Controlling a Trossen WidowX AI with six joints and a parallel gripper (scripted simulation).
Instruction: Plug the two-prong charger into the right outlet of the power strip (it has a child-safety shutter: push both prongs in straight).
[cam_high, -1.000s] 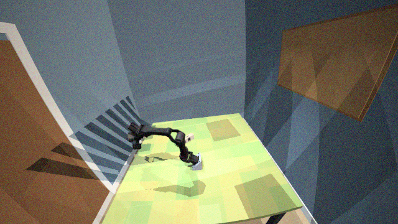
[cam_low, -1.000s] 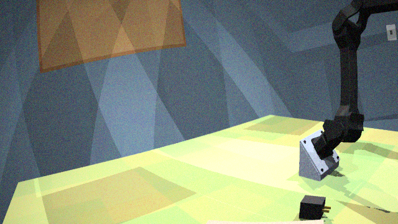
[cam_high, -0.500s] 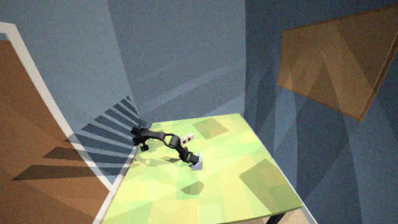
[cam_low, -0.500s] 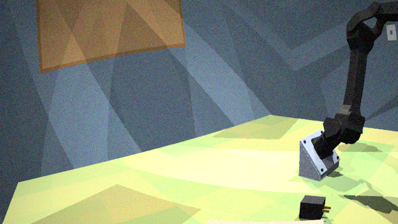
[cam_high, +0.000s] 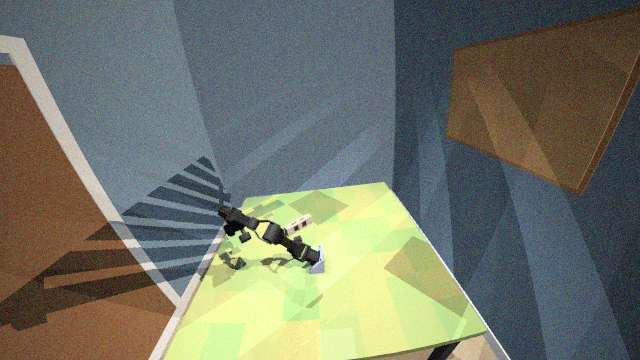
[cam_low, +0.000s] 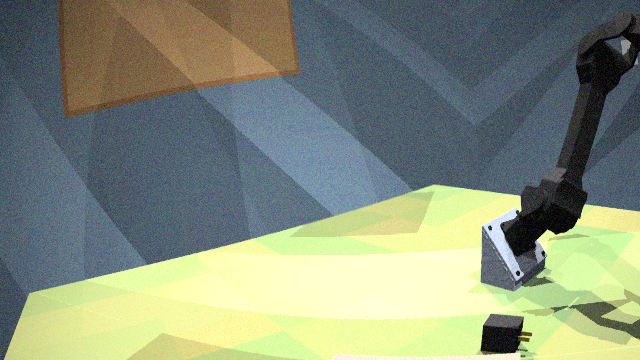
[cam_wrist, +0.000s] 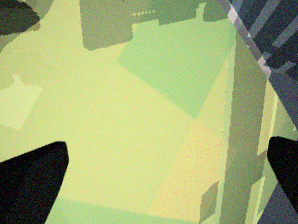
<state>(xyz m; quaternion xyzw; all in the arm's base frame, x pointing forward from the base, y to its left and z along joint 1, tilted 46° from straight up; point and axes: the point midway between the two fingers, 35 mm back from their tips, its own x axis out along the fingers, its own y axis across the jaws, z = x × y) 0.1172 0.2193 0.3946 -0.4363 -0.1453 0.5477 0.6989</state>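
Note:
The black charger (cam_low: 501, 334) (cam_high: 298, 240) lies on the table with its two brass prongs pointing right in the exterior view. The white power strip (cam_high: 292, 229) with dark outlets lies just beyond it in the top view; only its pale edge (cam_low: 425, 357) shows at the bottom of the exterior view. The arm passes in front of the strip's left end. My gripper (cam_wrist: 168, 149) is open and empty, its two black fingers wide apart above bare table. It is out to the left of the strip and charger in the top view. Neither is in the wrist view.
The grey arm base (cam_low: 500, 260) (cam_high: 317, 266) stands on the patterned green-yellow table (cam_high: 360, 300) (cam_low: 300, 280). The table's left edge crosses the wrist view's upper right. Arm shadows fall on the table. A brown panel (cam_high: 530, 105) (cam_low: 175, 45) is on the wall.

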